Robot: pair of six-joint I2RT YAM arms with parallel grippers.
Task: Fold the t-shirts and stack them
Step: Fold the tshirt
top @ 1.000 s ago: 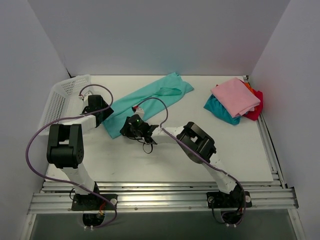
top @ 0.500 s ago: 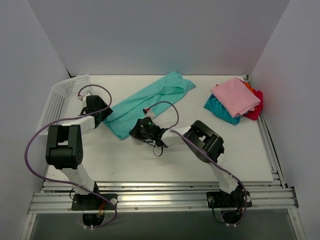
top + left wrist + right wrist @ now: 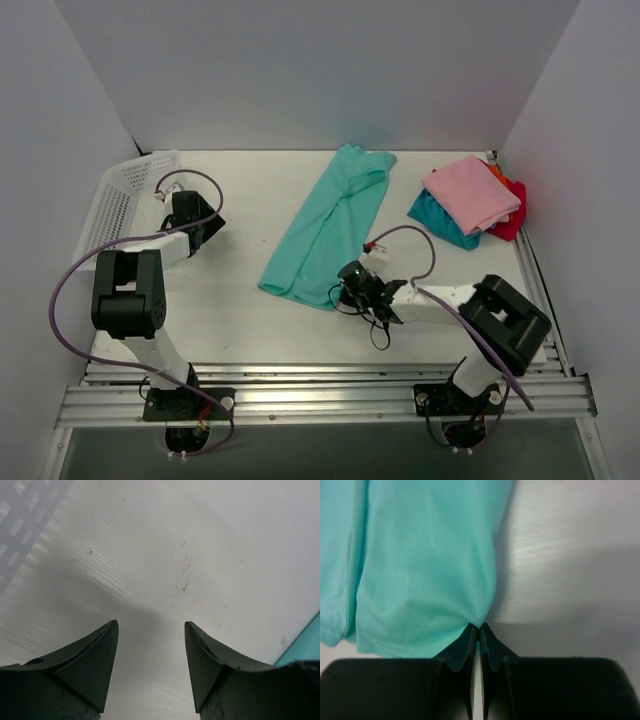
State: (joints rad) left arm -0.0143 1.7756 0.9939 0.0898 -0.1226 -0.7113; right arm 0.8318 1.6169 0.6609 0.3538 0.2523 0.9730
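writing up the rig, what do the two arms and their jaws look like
Both the left arm and right arm have white links and blocky black joint housings, each trailed by a looping purple cable. The jaws are dark matte wedges tapering to thin tips.

Top external: fixed high behind the arm bases, facing down and forward over the whole tabletop [image 3: 230, 310]. Left wrist: close, looking past the left fingers [image 3: 90, 670] at bare tabletop. Right wrist: very close, past the right fingers [image 3: 462, 647] onto the teal-green t-shirt [image 3: 420, 565], whose near edge the overhead view shares.
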